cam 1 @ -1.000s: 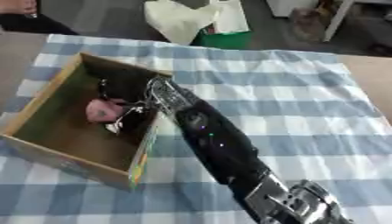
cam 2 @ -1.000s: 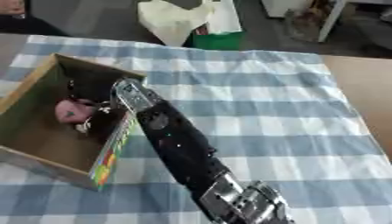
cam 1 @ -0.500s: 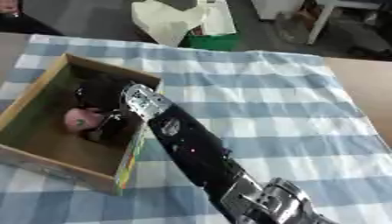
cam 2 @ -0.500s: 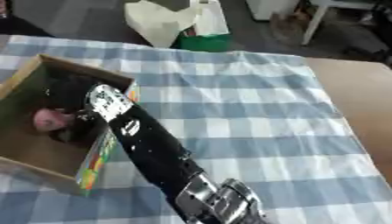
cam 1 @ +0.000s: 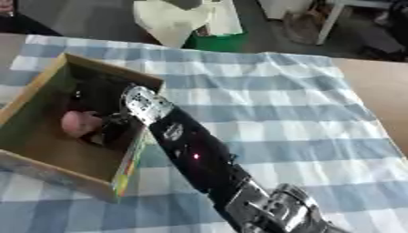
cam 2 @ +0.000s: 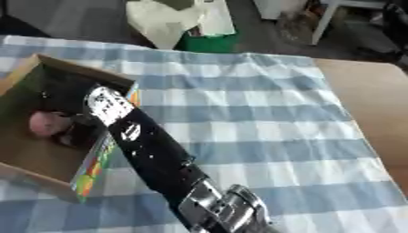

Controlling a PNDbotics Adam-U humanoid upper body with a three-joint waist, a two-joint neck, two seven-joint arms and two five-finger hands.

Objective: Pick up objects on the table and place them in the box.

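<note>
An open cardboard box (cam 1: pixel 105 69) with a colourful printed side stands on the left of the checked cloth. A small pink object (cam 1: pixel 78 123) lies inside it, near the box floor. My right arm comes up from the bottom edge and crosses the box's right wall. My right hand (cam 1: pixel 113 131) is down inside the box, right beside the pink object and touching or nearly touching it. The dark hand blurs into the shadowed box interior. My left hand shows in neither view.
A blue-and-white checked cloth (cam 1: pixel 271 113) covers the table; bare wood (cam 2: pixel 370 100) shows at the right. Beyond the far edge stand a cream bag (cam 1: pixel 171 20), a green container (cam 1: pixel 219 43) and a white furniture leg (cam 1: pixel 329 20).
The whole picture has shifted, so the camera moved. My right hand stays inside the box beside the pink object, perhaps a little lower.
</note>
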